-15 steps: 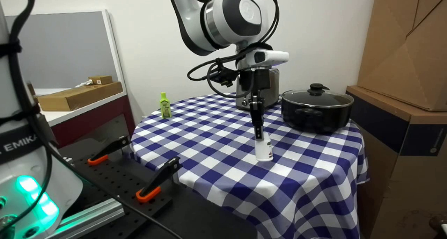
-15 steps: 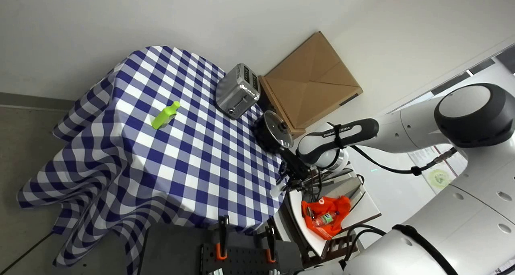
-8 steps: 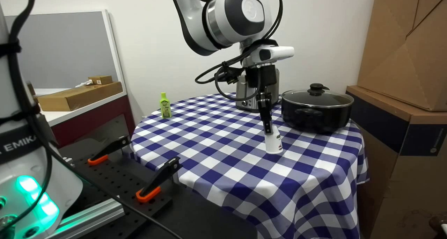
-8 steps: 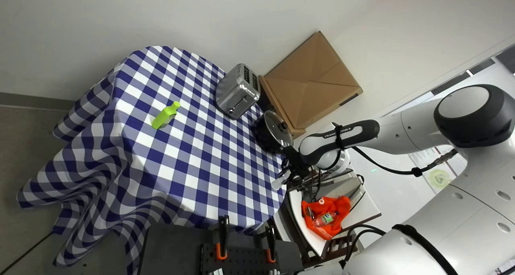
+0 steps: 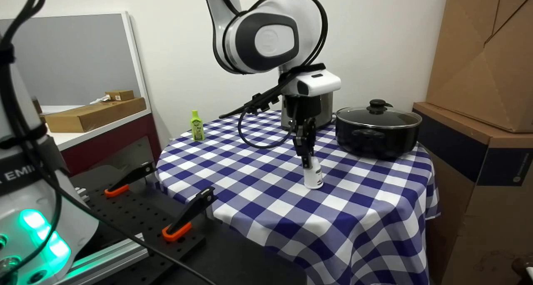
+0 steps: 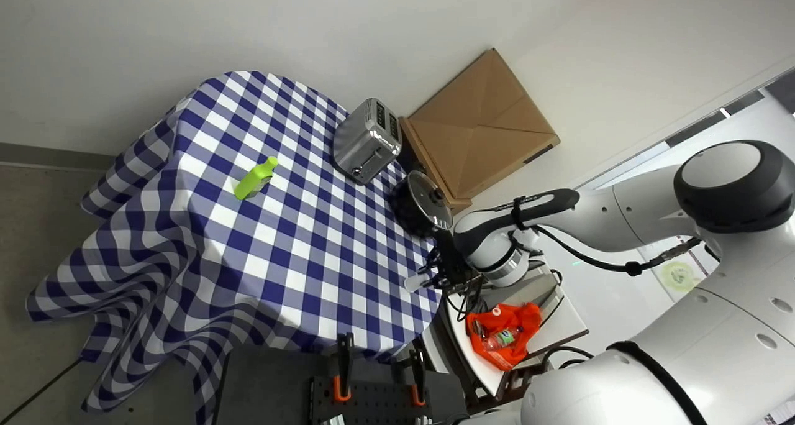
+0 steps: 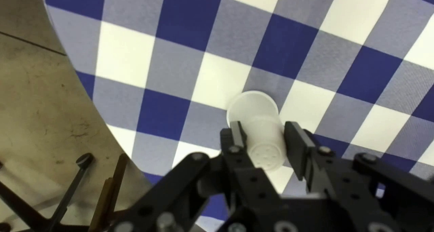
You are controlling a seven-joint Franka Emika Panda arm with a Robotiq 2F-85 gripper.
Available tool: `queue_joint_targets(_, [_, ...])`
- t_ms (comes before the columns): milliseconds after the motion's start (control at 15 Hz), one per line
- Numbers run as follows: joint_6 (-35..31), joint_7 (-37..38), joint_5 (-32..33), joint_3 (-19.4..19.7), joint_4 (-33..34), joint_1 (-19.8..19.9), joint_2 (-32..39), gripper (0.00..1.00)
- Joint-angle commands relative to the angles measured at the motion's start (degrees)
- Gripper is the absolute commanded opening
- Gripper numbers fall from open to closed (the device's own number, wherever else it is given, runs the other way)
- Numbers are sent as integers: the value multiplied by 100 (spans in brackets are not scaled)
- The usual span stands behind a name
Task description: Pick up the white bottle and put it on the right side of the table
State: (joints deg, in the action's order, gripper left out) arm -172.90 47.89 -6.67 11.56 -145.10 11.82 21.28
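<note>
Plain white wall (image 5: 179, 56) at the back, big brown cardboard box (image 5: 479, 56) off to one side, and in front a rounded surface (image 5: 258, 181) under blue-and-white checked cloth (image 6: 310, 245). On that cloth, in both exterior views: slim lime-green plastic bottle (image 6: 255, 179), silver metal two-slot toaster (image 6: 367, 142), round black lidded pot (image 5: 377, 135).

Small white plastic bottle (image 5: 314, 177) well apart from the lime-green one, nearer the pot than the toaster and, in an exterior view, close to the rim of the surface. Directly below the black metal end effector (image 7: 264, 132), not off to any side. Long axis close to upright and roughly in line with the fingers (image 7: 228, 138); round top foremost in the wrist view, wider base beyond.

Clamped on the white bottle, by the look of it: a finger against each flank of the narrow upper part, with no gap visible. Cannot tell contact from a slight gap between base and cloth. With a single white-and-grey robot arm (image 5: 268, 39) in play, no question of a nearer one.

Judging from the placing, probably at or close to the called-for right side, so late in the task. Next, most likely: release and back off upward. Main worry: letting go with some lean or gap left, and so tipping the bottle towards the nearby rim.
</note>
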Motion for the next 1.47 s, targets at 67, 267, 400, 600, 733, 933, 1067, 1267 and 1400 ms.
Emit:
queue_joint_targets(67, [-243,-720,-895,-1069,-231,1138,-126,10])
queue_joint_targets(267, [-111,-820,-1097,-1532,-213,1717,-147,66])
queue_joint_targets(400, [-36,-809,-1128,-1700,-233,1952,-180,82])
queue_joint_targets(600, [16,-713,-1037,-1800,-297,2092,-323,99])
queue_joint_targets(733, [107,-651,-914,-1758,-344,1998,-482,100])
queue_joint_targets(933, [687,-1036,-1052,-954,-372,798,-929,100])
queue_joint_targets(1067, [1291,-841,-485,-492,-391,32,-1353,100])
queue_joint_targets(1267, [2444,-541,451,-347,-275,-601,-2128,100])
queue_joint_targets(1400, [3300,-506,873,-585,-100,-766,-2616,100])
